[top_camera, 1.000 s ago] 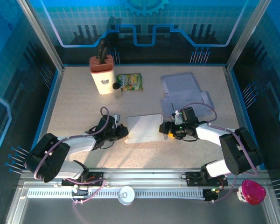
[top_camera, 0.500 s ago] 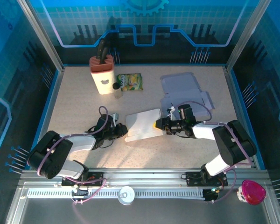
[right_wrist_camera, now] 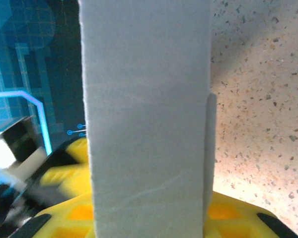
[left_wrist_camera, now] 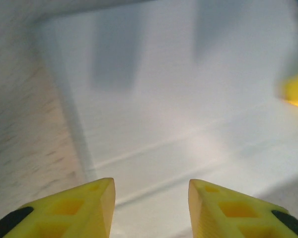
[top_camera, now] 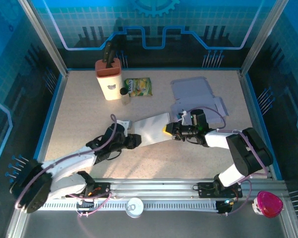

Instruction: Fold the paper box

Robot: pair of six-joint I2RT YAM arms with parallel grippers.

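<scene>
The paper box (top_camera: pixel 151 130), a flat white folded piece, lies slanted at the middle of the table between both arms. My right gripper (top_camera: pixel 168 130) is shut on its right end. In the right wrist view the white panel (right_wrist_camera: pixel 146 114) stands upright between the yellow fingers (right_wrist_camera: pixel 238 213), and the right gripper (right_wrist_camera: pixel 149 218) clamps it. My left gripper (top_camera: pixel 134 141) sits at the box's left end. In the left wrist view the left gripper (left_wrist_camera: pixel 151 198) is open, its jaws apart, with the white box (left_wrist_camera: pixel 179 109) just ahead of them.
A knife block (top_camera: pixel 109 79), a small dark bottle (top_camera: pixel 124 93) and a green snack bag (top_camera: pixel 138 87) stand at the back left. A second flat white box blank (top_camera: pixel 193 96) lies at the back right, behind the right gripper.
My left gripper has opened and let go of the box's left end. The right gripper has closed on the right end, and the box has shifted up, now slanted.
</scene>
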